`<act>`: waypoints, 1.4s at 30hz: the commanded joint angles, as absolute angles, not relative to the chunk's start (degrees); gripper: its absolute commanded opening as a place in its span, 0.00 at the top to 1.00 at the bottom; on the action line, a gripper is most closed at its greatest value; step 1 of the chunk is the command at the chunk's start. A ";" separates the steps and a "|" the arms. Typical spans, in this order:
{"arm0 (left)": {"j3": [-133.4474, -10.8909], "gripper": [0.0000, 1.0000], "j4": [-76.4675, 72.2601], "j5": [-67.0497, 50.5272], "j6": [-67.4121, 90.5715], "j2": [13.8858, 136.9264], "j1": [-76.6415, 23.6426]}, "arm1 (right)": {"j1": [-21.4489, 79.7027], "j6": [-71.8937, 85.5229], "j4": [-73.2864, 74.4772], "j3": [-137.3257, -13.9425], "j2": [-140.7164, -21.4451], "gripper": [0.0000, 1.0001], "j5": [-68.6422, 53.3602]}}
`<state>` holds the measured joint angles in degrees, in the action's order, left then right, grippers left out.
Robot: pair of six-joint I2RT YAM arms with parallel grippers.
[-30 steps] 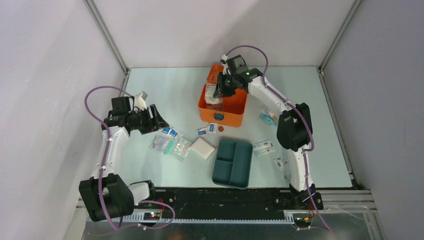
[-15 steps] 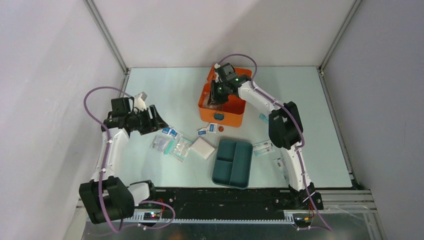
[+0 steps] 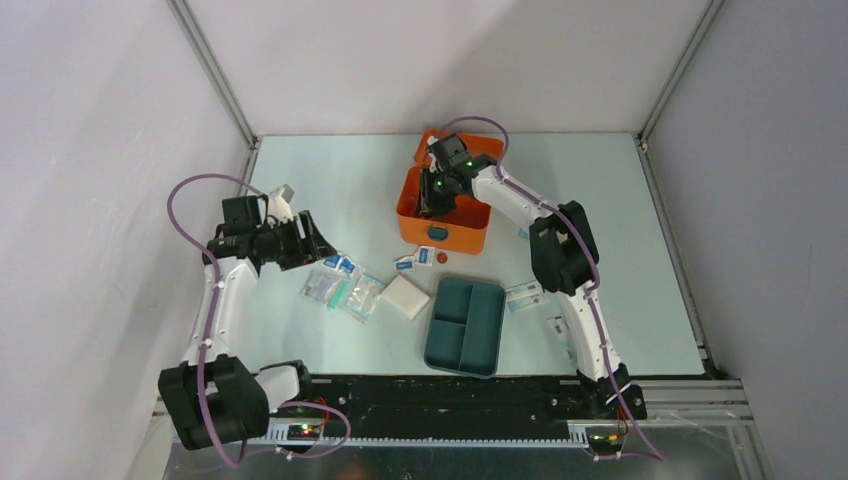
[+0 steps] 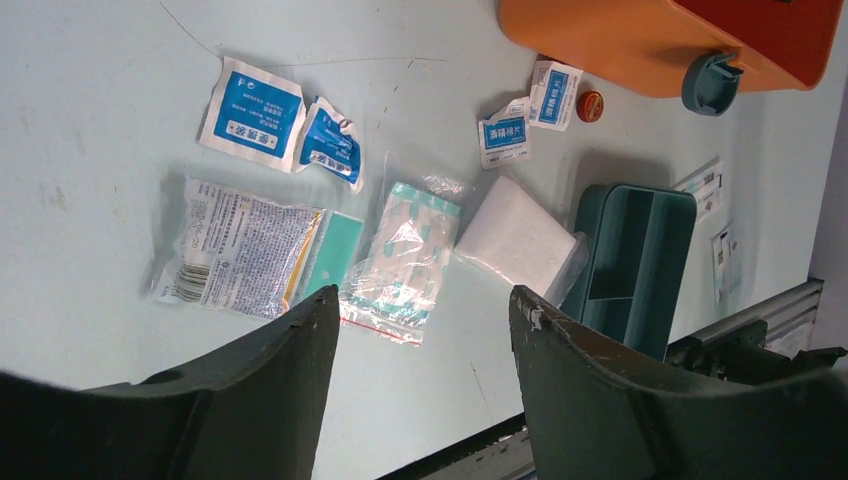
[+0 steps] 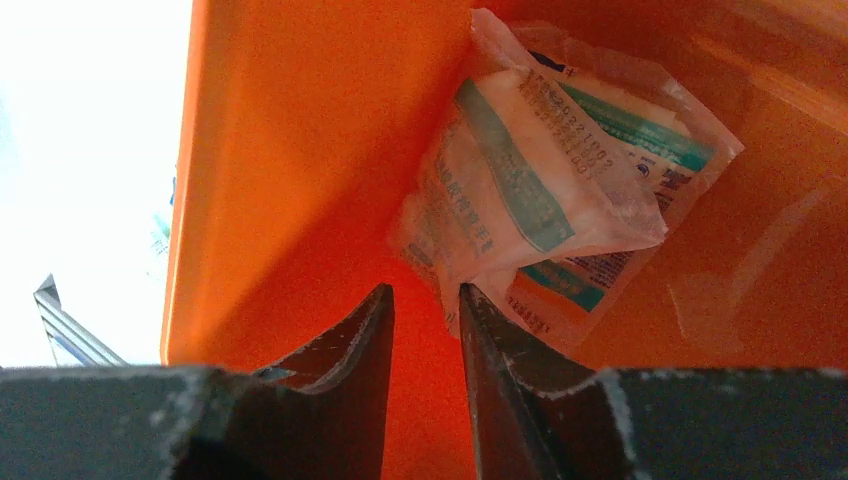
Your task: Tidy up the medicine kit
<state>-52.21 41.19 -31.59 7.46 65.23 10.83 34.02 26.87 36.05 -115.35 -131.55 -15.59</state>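
The medicine kit is an orange box, lid open, at the table's far middle; its latch side shows in the left wrist view. My right gripper reaches down inside it. In the right wrist view its jaws stand narrowly open against the orange wall, only orange between them. Two clear packets with white-and-teal contents lie in the box's corner, touching the right fingertip. My left gripper hovers open over the table's left side, holding nothing.
Loose packets and a white gauze pad lie in front of the box. A dark teal compartment tray sits near the front edge. Small blue-white sachets and more packets are scattered about.
My right gripper has dropped from above the box down into it with the packet, and its jaws have parted a little. The left arm has not moved.
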 commanded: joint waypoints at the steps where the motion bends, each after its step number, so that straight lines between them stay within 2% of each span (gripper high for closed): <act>1: -51.67 0.32 39.90 -31.13 6.33 62.83 10.54 | 33.88 25.06 33.98 -118.60 -132.00 0.63 -18.05; 5: -51.58 0.32 39.75 -31.09 6.25 62.63 10.53 | 34.08 24.36 34.73 -118.00 -129.43 0.54 -17.99; 8: -51.59 0.32 39.72 -31.26 6.32 62.74 10.51 | 33.85 24.03 35.41 -117.50 -127.31 0.42 -17.24; 10: -51.78 0.31 39.67 -31.47 6.48 62.86 10.49 | 33.75 23.86 35.66 -117.17 -125.67 0.39 -16.90; 18: -51.73 0.31 39.60 -31.58 6.29 63.12 10.57 | 34.15 23.89 36.41 -115.33 -121.06 0.41 -12.66; 20: -51.72 0.31 39.53 -31.37 6.17 63.04 10.55 | 34.11 23.87 35.98 -114.68 -120.18 0.46 -13.45; 21: -51.78 0.31 39.52 -31.31 6.16 63.02 10.55 | 34.21 23.80 35.43 -114.42 -119.96 0.56 -14.06; 22: -51.79 0.31 39.49 -31.34 6.20 63.02 10.55 | 34.20 23.68 35.20 -114.10 -119.96 0.61 -15.31; 23: -51.82 0.31 39.45 -31.37 6.22 63.02 10.50 | 34.26 23.66 34.86 -114.05 -120.34 0.76 -15.88; 24: -51.91 0.31 39.41 -31.42 6.30 63.02 10.52 | 34.22 23.67 34.79 -114.12 -121.01 0.83 -16.95; 25: -51.93 0.31 39.43 -31.41 6.31 62.91 10.54 | 34.22 23.74 34.56 -114.19 -121.41 0.97 -17.57; 26: -51.90 0.31 39.45 -31.39 6.32 62.87 10.54 | 34.25 23.80 34.37 -114.33 -122.31 1.00 -18.81; 42: -51.19 0.31 39.39 -30.87 6.13 62.00 10.52 | 34.84 20.90 35.38 -118.92 -133.52 1.00 -17.54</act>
<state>-51.29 40.88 -31.11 7.05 62.57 10.83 34.57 22.57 35.81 -115.77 -132.29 -17.85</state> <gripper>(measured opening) 0.685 0.009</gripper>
